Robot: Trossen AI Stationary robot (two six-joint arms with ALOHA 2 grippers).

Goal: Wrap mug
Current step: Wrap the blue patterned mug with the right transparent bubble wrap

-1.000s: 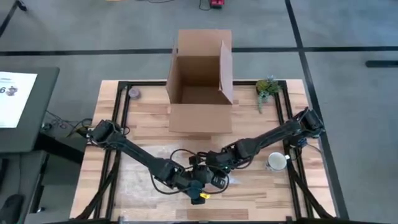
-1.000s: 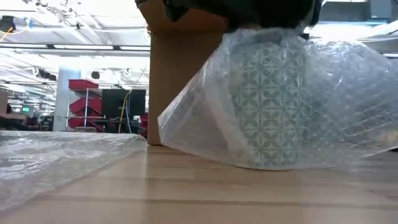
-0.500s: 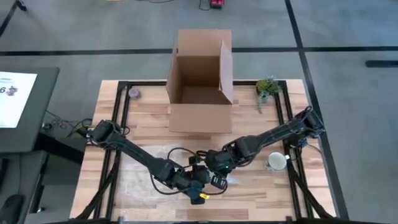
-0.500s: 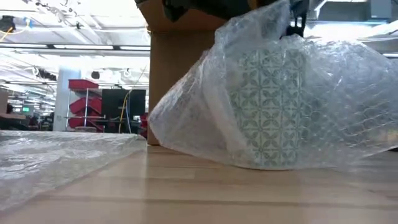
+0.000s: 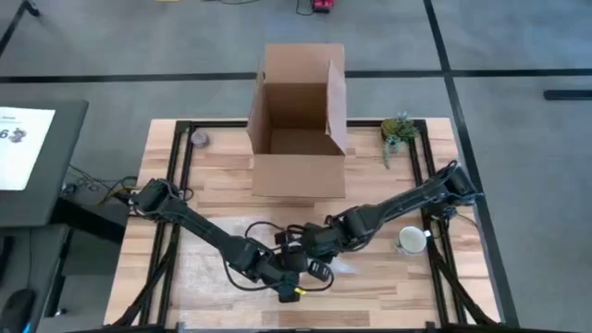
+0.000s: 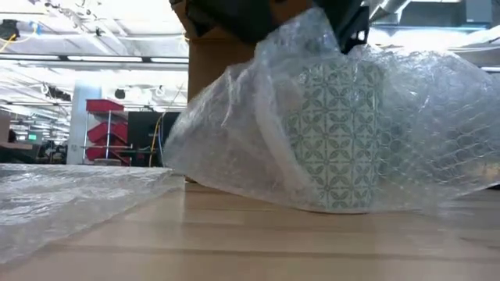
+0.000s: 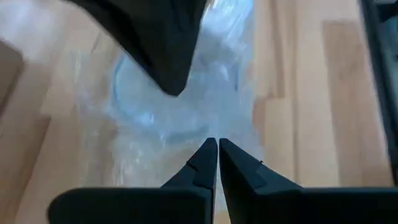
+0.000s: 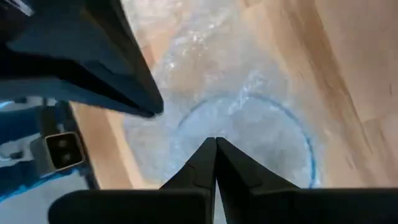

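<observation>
- Mug [image 6: 336, 133]: teal-patterned, sat upright on the table [image 5: 388, 190] near the front edge, centre-right, under a sheet of bubble wrap [image 6: 234, 133] draped over it. A second, white mug [image 5: 410, 241] stood well apart to the right, unwrapped.
- Right gripper [image 8: 215, 144]: we saw fingers pressed together directly above the mug's rim, w/ film under the tips, so we judged it pinching the wrap; the rim showed as a blue ring through the film in the right wrist view.
- Left gripper [image 7: 217, 149]: fingers also closed tip to tip over the wrap, just beside the right one; we read it as clamped on the same sheet, approx. at the mug's far side.
- Step in hand, our call: pulling the loose film across the top and down the side. To do it well we'd keep one pinch anchoring the sheet at the rim while the other drew the free flap taut round the body, low enough to tuck, w/o tipping the mug.
- Risk: both pinches were crowded at the top, so a hard sideways tug could topple it.
- Orientation: long axis vertical, mouth up, base flat on the wood. Handle direction: couldn't tell through the film.
- Cardboard box [image 5: 296, 116] stood open at the back, flaps up; small plant [image 5: 398, 129] beside it.
</observation>
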